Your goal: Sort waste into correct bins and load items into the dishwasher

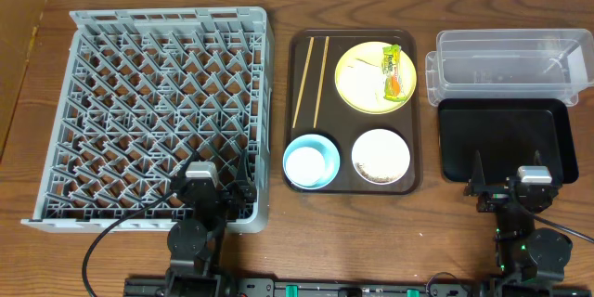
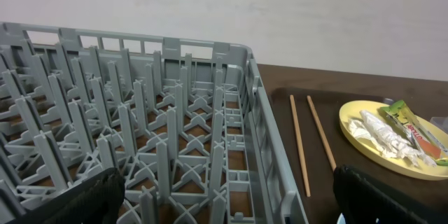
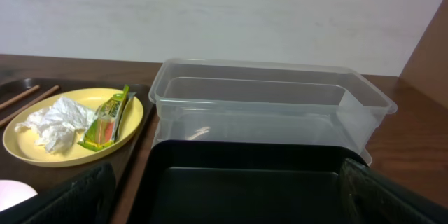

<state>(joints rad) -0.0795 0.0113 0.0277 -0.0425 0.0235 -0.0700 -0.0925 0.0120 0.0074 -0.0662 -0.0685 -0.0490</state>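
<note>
The left gripper [image 1: 216, 174] gapes wide and empty over the grey dish rack's [image 1: 167, 17] near corner. The right gripper [image 1: 516, 174], equally wide, hovers at the black tray's [image 1: 506, 130] near edge. The wrapper [image 1: 393, 70] and tissue [image 3: 59, 122] lie on the yellow plate [image 1: 357, 95] between them.

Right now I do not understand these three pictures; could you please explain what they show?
A robot with two arms sits at a wooden table. One picture looks down from above; the others come from a camera on each wrist. The left gripper is over a large grey plastic dish rack, the right gripper over a shallow black rectangular tray beside a clear plastic tub. Between them a dark-brown serving tray carries two wooden chopsticks, a light-blue bowl, a white bowl, and a round pale-yellow plate bearing a crumpled white tissue and yellow-green snack wrapper. Both grippers are open and empty.
</note>
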